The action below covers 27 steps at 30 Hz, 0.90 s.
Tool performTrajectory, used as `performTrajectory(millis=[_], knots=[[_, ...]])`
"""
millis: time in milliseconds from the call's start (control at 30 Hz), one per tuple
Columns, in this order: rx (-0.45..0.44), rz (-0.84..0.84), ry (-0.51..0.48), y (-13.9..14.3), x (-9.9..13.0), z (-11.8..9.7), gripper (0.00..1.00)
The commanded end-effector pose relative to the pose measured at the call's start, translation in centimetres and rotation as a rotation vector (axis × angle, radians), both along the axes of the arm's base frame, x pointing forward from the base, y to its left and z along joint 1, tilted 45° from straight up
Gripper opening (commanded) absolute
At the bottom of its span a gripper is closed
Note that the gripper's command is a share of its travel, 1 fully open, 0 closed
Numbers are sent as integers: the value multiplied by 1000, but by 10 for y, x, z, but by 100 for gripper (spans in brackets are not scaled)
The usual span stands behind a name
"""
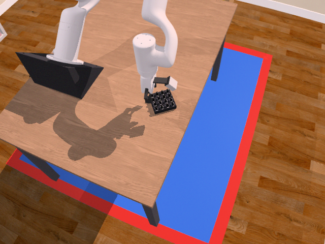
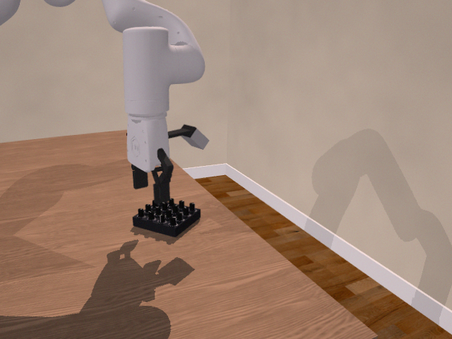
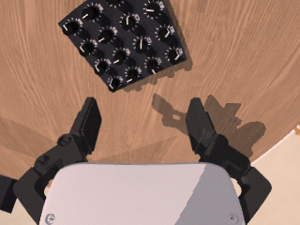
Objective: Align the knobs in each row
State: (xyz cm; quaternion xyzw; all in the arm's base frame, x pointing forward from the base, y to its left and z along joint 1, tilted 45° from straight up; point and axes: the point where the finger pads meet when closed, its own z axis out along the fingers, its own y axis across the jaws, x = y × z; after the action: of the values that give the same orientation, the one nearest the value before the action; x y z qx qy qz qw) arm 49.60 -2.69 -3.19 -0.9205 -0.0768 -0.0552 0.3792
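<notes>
The black knob box (image 1: 165, 110) (image 2: 155, 226) (image 3: 88, 30) stands on the table, turned at a slant in the wrist view. By the printed names, row A runs along its left edge there and row D along its right. The row B lines look parallel, toward the rear. The line of knob C1 (image 3: 152, 65) runs downward; knob C2 (image 3: 142, 44) and knob C3 (image 3: 127, 20) have near-vertical lines. The lines of knob D1 and knob D2 look nearly parallel; that of knob D3 looks unlike them. Exact marks are too small to tell, and the socket is not visible. My gripper (image 2: 151, 193) (image 3: 143, 108) is open and empty, above and beside the box.
The wooden table (image 1: 126, 168) (image 2: 237, 292) has an edge to the right of the box in the top view, with a blue mat (image 1: 209, 131) on the floor beyond. A large black wedge-shaped stand (image 1: 56, 74) under the arm's base stands at the left.
</notes>
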Motion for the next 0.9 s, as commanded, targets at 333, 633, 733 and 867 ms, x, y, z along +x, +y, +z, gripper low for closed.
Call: performTrajectory(millis=[333, 633, 733, 867], knots=[[16, -297, 314, -6, 8, 3, 100], [25, -489, 506, -10, 12, 4, 100], [28, -532, 548, -11, 13, 4, 100], [32, -624, 640, -13, 15, 5, 100]])
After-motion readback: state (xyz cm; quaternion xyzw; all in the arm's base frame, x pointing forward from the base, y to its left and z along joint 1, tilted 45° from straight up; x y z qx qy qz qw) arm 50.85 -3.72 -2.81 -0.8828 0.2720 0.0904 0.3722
